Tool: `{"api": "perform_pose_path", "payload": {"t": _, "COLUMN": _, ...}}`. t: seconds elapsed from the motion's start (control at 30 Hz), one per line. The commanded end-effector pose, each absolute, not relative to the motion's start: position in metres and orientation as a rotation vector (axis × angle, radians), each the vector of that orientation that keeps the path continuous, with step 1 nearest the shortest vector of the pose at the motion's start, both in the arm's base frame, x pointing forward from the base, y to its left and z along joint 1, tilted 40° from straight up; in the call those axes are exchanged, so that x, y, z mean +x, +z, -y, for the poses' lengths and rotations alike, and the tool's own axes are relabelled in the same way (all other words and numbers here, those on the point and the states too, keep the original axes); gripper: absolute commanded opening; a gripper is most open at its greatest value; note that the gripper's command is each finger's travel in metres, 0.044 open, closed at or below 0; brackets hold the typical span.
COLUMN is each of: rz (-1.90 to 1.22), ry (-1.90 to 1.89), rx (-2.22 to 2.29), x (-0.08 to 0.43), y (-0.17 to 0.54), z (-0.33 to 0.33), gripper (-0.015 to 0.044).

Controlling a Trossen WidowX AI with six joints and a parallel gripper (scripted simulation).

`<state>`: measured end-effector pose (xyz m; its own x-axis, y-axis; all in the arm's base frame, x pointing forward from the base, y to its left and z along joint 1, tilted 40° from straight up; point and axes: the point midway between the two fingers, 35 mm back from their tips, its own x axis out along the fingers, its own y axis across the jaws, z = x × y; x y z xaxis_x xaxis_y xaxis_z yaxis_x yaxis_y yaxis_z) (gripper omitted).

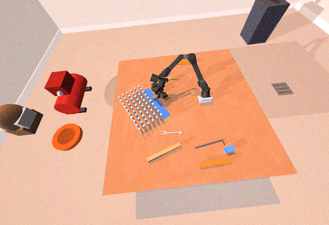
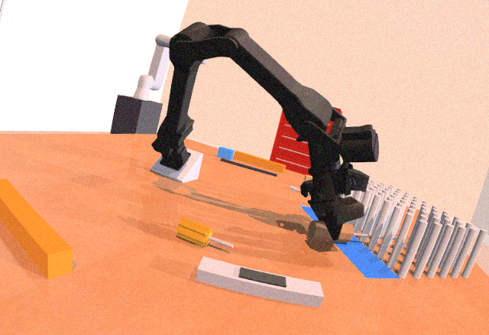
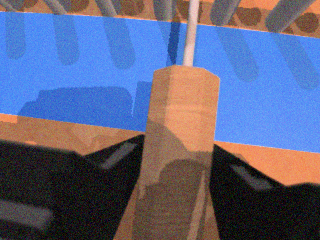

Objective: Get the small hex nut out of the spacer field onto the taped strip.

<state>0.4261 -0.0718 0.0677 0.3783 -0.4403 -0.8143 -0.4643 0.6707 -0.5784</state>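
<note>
My gripper (image 1: 158, 96) (image 2: 335, 236) (image 3: 176, 146) is shut on the wooden handle (image 2: 345, 232) (image 3: 185, 100) of a tool, low beside the taped strip. The tool's thin pale shaft (image 2: 360, 235) (image 3: 191, 40) points away from the fingers, crosses above the blue taped strip (image 1: 166, 112) (image 2: 367, 261) (image 3: 270, 115) and reaches between two front spacers in the wrist view. Its far end is out of the wrist view and hard to make out elsewhere. The metal spacers (image 1: 161, 116) (image 2: 412, 248) (image 3: 226, 11) stand upright in rows. The hex nut cannot be made out in any view.
A yellow-handled screwdriver (image 1: 174, 77) (image 2: 193, 232) and a pale bar (image 2: 221, 276) lie near the arm. A forked tool (image 1: 171, 132), a wooden bar (image 1: 163, 152), a black hex key (image 1: 209, 144), a blue block (image 1: 229, 148) (image 2: 225, 153) and an orange bar (image 1: 216, 163) lie across the table.
</note>
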Motion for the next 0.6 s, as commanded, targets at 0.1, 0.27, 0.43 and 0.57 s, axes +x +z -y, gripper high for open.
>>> {"api": "perform_pose_path", "payload": {"t": 0.1, "rz": -1.236, "ry": 0.023, "rx": -0.898, "x": 0.425, "y": 0.0659, "z": 0.0727, "gripper": 0.0}}
{"api": "perform_pose_path", "payload": {"t": 0.27, "rz": -1.235, "ry": 0.022, "rx": -0.897, "x": 0.4229, "y": 0.0675, "z": 0.0741, "gripper": 0.0}}
{"api": "perform_pose_path", "payload": {"t": 0.43, "rz": -1.235, "ry": 0.021, "rx": -0.897, "x": 0.4201, "y": 0.0689, "z": 0.0756, "gripper": 0.0}}
{"api": "perform_pose_path", "payload": {"t": 0.57, "rz": -1.235, "ry": 0.021, "rx": -0.897, "x": 0.4178, "y": 0.0699, "z": 0.0766, "gripper": 0.0}}
